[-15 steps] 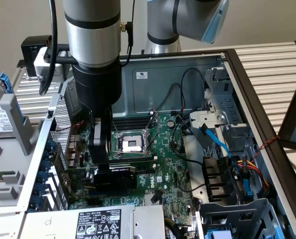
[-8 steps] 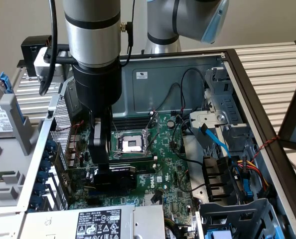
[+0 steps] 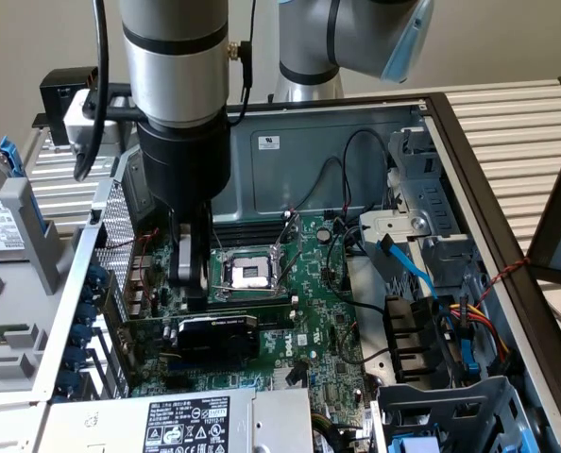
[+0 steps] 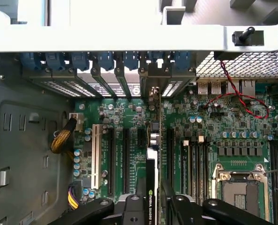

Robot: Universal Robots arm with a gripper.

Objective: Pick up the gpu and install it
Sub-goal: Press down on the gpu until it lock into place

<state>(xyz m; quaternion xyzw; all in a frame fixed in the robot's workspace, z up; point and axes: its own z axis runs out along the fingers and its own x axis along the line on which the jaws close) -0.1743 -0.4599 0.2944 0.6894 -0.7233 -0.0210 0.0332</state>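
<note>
The gpu (image 3: 216, 332) is a small green card with a black fan shroud. It stands on edge across the large green motherboard (image 3: 328, 321), inside the open computer case. My gripper (image 3: 190, 283) hangs straight down from the silver and black arm, right at the card's upper edge, near its metal bracket end. The wrist view looks down along the gpu (image 4: 151, 185) edge-on, with the shroud's logo showing and my gripper (image 4: 150, 206) straddling the card. The card lines up with the row of black expansion slots (image 4: 125, 159).
The bare CPU socket (image 3: 247, 274) lies just behind the card. Blue slot latches (image 4: 106, 61) and the case's rear wall line one side. Drive bays and bundled cables (image 3: 450, 330) fill the exterior view's right. A power supply (image 3: 186, 420) sits at the front.
</note>
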